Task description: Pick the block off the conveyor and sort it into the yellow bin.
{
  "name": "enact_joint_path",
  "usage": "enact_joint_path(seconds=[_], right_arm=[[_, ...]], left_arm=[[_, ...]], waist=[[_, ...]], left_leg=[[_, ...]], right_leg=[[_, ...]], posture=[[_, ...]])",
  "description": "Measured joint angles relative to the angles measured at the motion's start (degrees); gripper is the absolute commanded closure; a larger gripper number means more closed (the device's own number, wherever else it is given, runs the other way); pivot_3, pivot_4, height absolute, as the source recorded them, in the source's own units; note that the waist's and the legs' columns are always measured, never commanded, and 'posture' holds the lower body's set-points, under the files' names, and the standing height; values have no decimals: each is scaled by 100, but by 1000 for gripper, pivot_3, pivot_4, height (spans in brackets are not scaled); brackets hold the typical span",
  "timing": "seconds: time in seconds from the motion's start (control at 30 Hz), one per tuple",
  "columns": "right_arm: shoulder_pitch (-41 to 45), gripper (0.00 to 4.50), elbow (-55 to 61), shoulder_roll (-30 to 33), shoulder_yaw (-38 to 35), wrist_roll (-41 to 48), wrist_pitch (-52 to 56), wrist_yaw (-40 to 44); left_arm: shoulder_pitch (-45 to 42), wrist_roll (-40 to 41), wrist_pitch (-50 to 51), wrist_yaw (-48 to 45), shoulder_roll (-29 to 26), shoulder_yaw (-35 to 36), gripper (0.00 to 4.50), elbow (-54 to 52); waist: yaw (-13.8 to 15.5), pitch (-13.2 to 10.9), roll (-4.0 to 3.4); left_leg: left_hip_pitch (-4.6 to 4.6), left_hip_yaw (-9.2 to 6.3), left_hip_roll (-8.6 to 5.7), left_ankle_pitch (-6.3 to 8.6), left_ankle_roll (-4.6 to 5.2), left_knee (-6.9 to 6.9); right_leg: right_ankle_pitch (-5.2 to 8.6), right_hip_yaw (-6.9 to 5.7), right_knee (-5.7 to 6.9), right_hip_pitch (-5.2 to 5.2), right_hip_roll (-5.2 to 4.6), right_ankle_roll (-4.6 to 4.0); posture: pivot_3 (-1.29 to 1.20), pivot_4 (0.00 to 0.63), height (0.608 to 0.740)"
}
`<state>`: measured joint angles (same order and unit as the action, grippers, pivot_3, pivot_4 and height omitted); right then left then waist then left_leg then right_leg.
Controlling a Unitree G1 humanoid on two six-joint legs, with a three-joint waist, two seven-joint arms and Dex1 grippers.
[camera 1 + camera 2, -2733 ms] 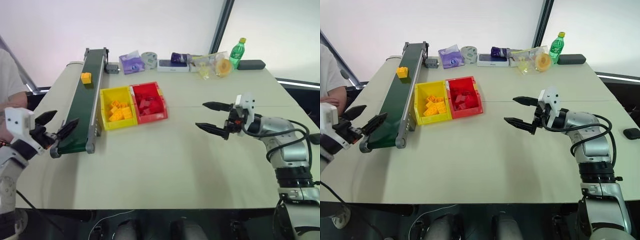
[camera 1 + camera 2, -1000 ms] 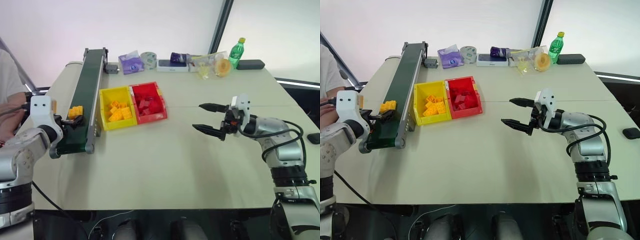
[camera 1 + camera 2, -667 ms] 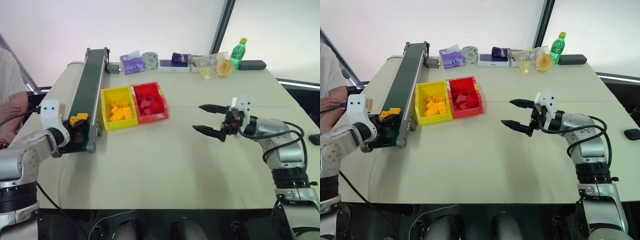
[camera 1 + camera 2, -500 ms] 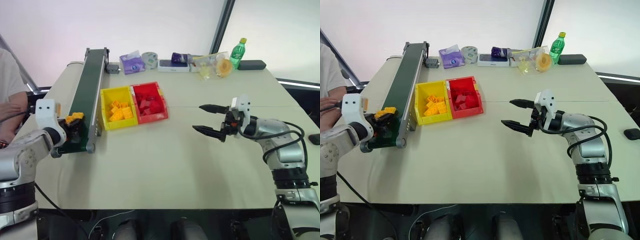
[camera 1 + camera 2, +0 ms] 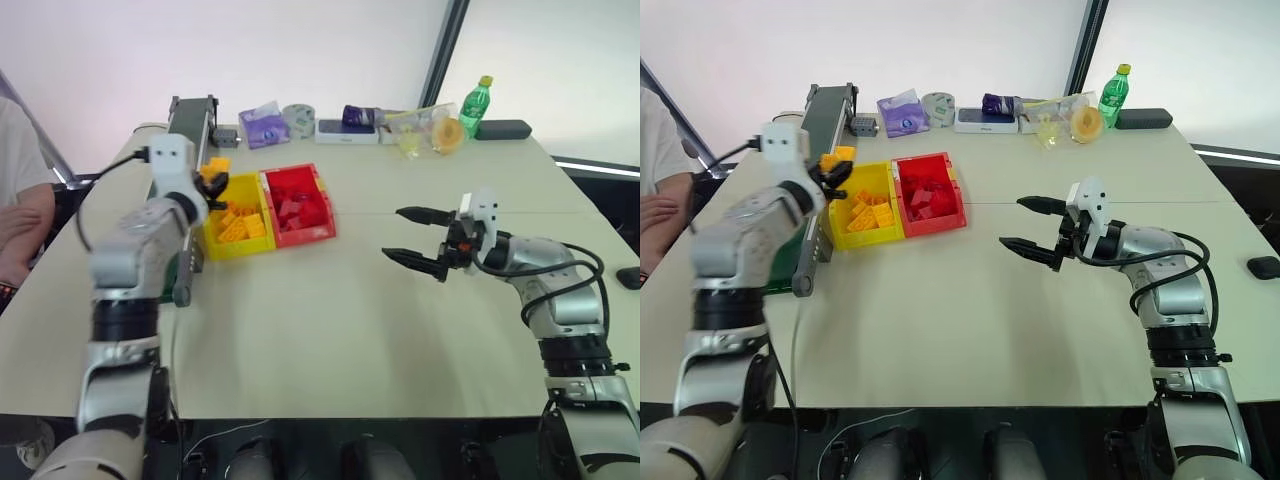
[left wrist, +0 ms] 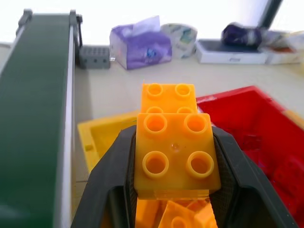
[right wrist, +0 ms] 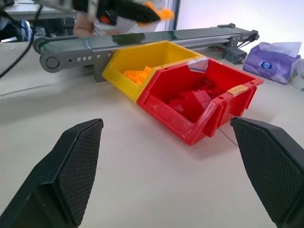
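the block [image 6: 175, 152] is up off the belt, pinched between the two black fingers of the left gripper [image 5: 212, 176], which is closed tight on it. it hangs in the air over the far left corner of the yellow bin [image 5: 212, 190], right beside the conveyor [image 5: 188, 115]. the yellow bin already has a heap of yellow bricks [image 5: 238, 222] in it and sits touching the red bin [image 5: 318, 228], which holds red bricks. across the table [image 5: 330, 330] the right gripper [image 5: 419, 240] hovers above the bare top, well apart from the bins, its fingers spread wide with nothing between them. a green bottle [image 5: 474, 106] and a purple tissue pack [image 5: 264, 126] stand along the far edge.
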<state>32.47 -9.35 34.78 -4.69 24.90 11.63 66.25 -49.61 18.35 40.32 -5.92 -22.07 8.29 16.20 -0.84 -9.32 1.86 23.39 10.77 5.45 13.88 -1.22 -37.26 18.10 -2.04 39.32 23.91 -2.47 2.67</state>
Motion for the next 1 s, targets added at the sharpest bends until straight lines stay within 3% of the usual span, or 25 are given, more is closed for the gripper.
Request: enact_joint_path(seconds=[0.1,0.3,0.33,0.43,0.6,0.7,0.87,1.0], right_arm=[[1,0,0,11,-3,0,-8,-4],[-46,0,5,53,-20,0,-14,-20],[-54,0,7,53,-23,1,-14,-25],[-81,0,22,53,-24,2,-13,-48],[-90,0,25,85,-32,3,-14,-50],[-84,0,8,140,-40,5,-22,3],[-93,0,-26,266,-50,5,-30,136],[-292,0,-27,515,-115,15,6,279]], left_arm=[[-78,-149,-185,-40,102,-68,3131,449],[-80,-107,-373,-145,115,228,281,657],[-81,-140,-429,-135,105,253,33,660],[-73,-142,-589,-164,96,373,33,493],[504,167,-426,-589,-433,673,33,-992],[1524,683,-24,-1367,-1117,953,33,-1949],[2612,1926,417,-2438,-1620,2075,33,-2854],[4476,1968,179,-3379,-2181,2756,33,-3240]], waist=[[-21,0,0],[-5,0,0],[-2,0,0],[11,-1,1],[-37,0,-1],[-89,0,-3],[-31,-1,-2],[-30,2,-13]], left_leg=[[1,5,2,0,0,6],[3,6,4,-1,-1,3],[3,6,4,-1,-1,2],[6,5,4,-1,-1,0],[2,6,10,-2,-4,5],[0,6,21,-4,-7,10],[1,1,21,-4,-7,0],[-5,5,18,0,-2,13]], right_leg=[[0,2,1,10,0,0],[0,1,2,11,-1,0],[0,1,3,11,-1,0],[0,1,4,10,-1,1],[0,4,5,13,-3,0],[0,6,7,15,-1,-1],[0,4,9,9,-10,0],[2,6,2,8,-15,-3]], posture=[[0,150,740],[0,150,740],[0,150,740],[0,150,740],[0,150,740],[0,150,740],[0,150,740],[0,150,740]])
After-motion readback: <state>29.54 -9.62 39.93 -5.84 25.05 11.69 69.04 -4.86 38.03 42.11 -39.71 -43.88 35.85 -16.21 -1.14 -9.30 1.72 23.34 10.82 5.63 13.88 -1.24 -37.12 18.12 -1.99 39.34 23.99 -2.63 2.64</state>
